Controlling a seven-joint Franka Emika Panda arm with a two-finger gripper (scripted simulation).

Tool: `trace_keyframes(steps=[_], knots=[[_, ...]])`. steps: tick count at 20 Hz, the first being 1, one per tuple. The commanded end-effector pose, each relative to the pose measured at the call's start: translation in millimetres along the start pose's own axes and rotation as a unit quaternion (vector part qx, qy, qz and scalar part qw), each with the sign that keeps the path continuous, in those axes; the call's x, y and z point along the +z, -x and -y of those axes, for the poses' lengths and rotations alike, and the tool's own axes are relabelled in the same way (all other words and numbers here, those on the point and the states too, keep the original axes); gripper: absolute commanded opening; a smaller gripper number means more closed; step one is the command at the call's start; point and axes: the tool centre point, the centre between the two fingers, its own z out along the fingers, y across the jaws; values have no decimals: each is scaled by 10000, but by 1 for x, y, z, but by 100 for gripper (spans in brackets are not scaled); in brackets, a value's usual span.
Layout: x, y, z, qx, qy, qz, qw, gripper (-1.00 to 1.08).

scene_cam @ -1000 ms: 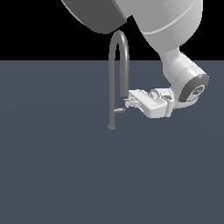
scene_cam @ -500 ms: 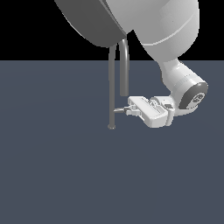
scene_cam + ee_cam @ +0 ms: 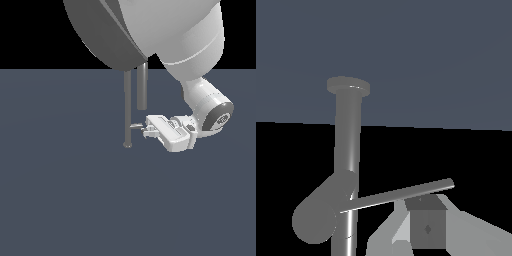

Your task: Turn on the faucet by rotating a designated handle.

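Exterior view, read from its left to its right, shows first the faucet (image 3: 128,107), a thin grey tube rising from a small round foot on the dark blue-grey floor (image 3: 60,200), its arch hidden behind the bulky arm (image 3: 150,35) and its thicker spout end hanging just to the right of the upright. Next comes the handle (image 3: 135,126), a short horizontal lever sticking out from the upright low down, toward the view's right. Right at its free end sits the gripper (image 3: 145,129), lying almost horizontal and pointing at the faucet, with the wrist joint further right and the arm's large links rising up and back over the top of the tube. The wrist view shows the lever as a thin bar (image 3: 398,195) running across in front of one grey finger (image 3: 426,225); the finger looks to be just beside or against the bar, but contact cannot be confirmed, and only one finger is clear, so I cannot tell whether the fingers are spread or pressed together. The step in hand appears to be the approach and engagement of the lever, with the turning itself not yet visibly under way. The next move calls for a sideways push on the lever's free end, sweeping in an arc around the upright without slipping off the thin bar.
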Motion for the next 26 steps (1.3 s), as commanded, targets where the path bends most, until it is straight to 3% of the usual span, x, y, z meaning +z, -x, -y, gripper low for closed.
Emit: trace_keyframes(steps=[1,9,10,11,26], knots=[[0,-17,0,72,-27,-26,10000,-100],[0,-48,5,153,-40,-38,9999,-100],[0,-48,5,153,-40,-38,9999,-100],[0,-20,13,-35,11,6,10000,-100],[-1,-60,32,133,-34,-32,9999,-100]])
